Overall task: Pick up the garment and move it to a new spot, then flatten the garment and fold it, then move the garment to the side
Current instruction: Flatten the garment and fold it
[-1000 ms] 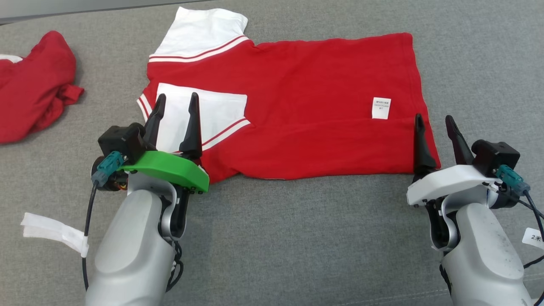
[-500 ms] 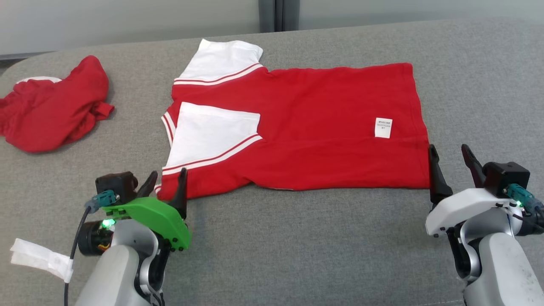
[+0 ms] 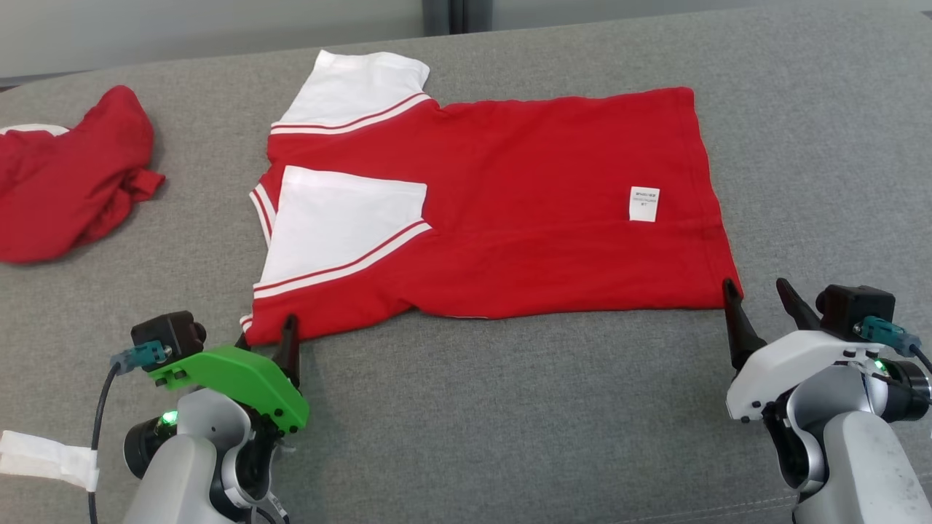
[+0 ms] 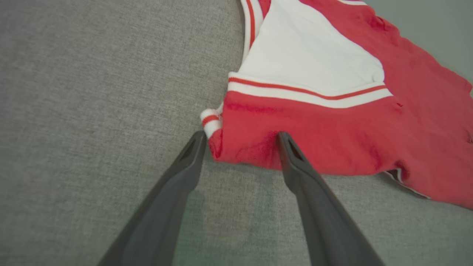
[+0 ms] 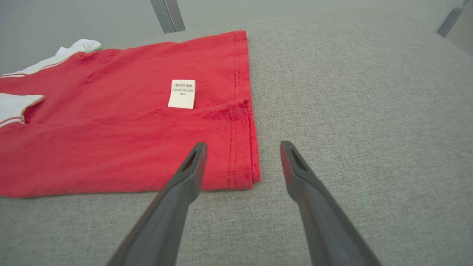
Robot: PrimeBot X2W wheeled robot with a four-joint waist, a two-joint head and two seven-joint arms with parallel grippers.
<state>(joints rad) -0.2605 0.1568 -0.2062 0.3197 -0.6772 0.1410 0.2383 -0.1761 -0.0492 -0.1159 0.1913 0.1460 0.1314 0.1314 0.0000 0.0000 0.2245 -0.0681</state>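
Observation:
A red shirt [image 3: 510,204] with white sleeves lies flat on the grey cushion, its near sleeve [image 3: 342,218] folded over the body and a white label [image 3: 644,204] toward the hem. My left gripper [image 3: 267,335] is open at the shirt's near left corner. In the left wrist view its fingers [image 4: 295,162] straddle that red corner [image 4: 244,147] beside the striped collar edge. Open too, my right gripper [image 3: 755,287] is at the near right corner. Its left finger [image 5: 184,177] lies over the hem [image 5: 240,162] and its other finger rests over bare cushion.
A second red garment [image 3: 65,182] lies crumpled at the far left. A white tape strip [image 3: 44,458] hangs off my left arm's cable. The grey cushion [image 3: 510,407] stretches wide in front of the shirt, and its back edge meets a pale wall with a dark post [image 3: 456,14].
Both grippers have drawn back toward me, the left from over the white sleeve to the near left corner, the right to the near hem corner. The head camera has shifted as well.

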